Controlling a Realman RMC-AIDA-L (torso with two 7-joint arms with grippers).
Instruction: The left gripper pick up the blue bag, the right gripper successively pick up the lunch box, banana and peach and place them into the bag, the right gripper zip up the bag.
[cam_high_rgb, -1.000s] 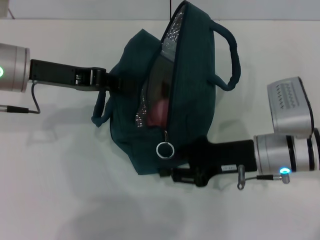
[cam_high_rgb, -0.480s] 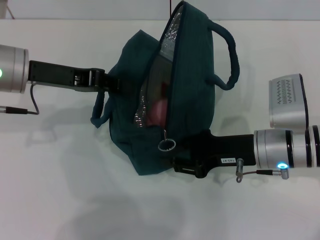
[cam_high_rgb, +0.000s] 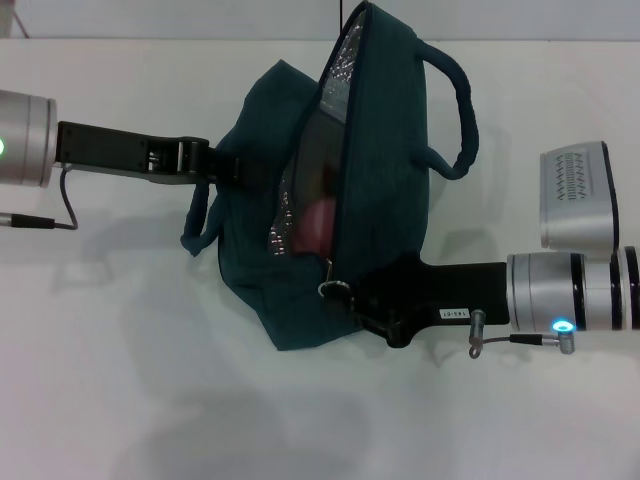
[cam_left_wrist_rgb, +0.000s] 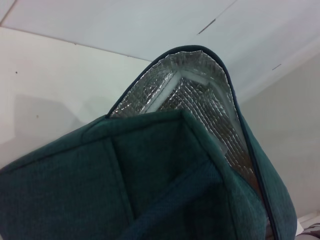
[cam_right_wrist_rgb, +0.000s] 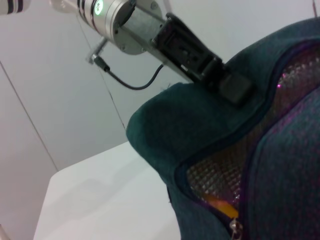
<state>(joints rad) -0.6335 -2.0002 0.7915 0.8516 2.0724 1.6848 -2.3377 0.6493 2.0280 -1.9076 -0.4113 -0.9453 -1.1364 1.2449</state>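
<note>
The blue bag (cam_high_rgb: 340, 200) is the thing I work on now, and my right gripper (cam_high_rgb: 345, 298) is at its near end, right at the zipper's ring pull (cam_high_rgb: 335, 288). From the head view the fingertips sit against the ring, but I cannot tell if they are closed on it or only touching it, because the black fingers merge with the dark fabric. Going outward, the mouth of the bag is open along most of its length, and the foil lining (cam_high_rgb: 340, 70) shows at the far end. Inside I see something pink, which I take for the peach (cam_high_rgb: 318, 222), and the right wrist view shows a bit of yellow-orange deep in the opening, probably the banana (cam_right_wrist_rgb: 220, 204). The lunch box I cannot make out. On the other side my left gripper (cam_high_rgb: 222, 165) is closed on the bag's side fabric near a handle and holds it up off the white table (cam_high_rgb: 120, 380); the second handle (cam_high_rgb: 462, 110) hangs free on the right side. I judge that packing is done and the step in hand is the zipping. The next move calls for a firm pinch on the ring, then a pull along the zipper line toward the far end, while the left gripper holds the bag steady so the fabric does not bunch
</note>
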